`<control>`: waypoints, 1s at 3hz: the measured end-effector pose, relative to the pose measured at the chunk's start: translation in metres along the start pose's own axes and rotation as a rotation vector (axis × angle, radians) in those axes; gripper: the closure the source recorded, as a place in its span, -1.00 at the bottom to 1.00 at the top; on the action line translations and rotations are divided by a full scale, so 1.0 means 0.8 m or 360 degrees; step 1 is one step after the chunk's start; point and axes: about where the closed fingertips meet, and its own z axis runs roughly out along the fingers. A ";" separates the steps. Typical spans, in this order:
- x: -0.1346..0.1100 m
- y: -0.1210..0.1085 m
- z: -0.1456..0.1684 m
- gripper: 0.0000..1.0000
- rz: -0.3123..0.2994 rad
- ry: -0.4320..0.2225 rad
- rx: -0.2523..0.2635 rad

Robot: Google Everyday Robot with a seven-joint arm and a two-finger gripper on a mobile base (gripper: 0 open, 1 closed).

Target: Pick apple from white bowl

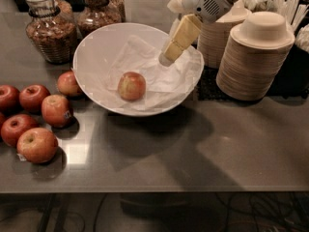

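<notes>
The gripper (167,58) is poised over the right of the white bowl (91,57) — the apple (131,85) is seen down-left of it; its spread cannot be told.

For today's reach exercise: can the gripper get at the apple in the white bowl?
Probably yes. The gripper hovers over the right side of the white bowl. The apple lies uncovered on crumpled paper, and nothing stands between them.

gripper (167,59) above white bowl (91,52) | arm (208,2) cut off at top | leftmost red apple (6,97) cut at left
</notes>
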 end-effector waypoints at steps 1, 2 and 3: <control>0.038 0.032 0.046 -1.00 -0.0048 -0.0009 -0.0046; 0.039 0.033 0.048 -1.00 -0.0050 -0.0008 -0.0049; 0.040 0.025 0.048 -1.00 -0.0069 0.0008 -0.0036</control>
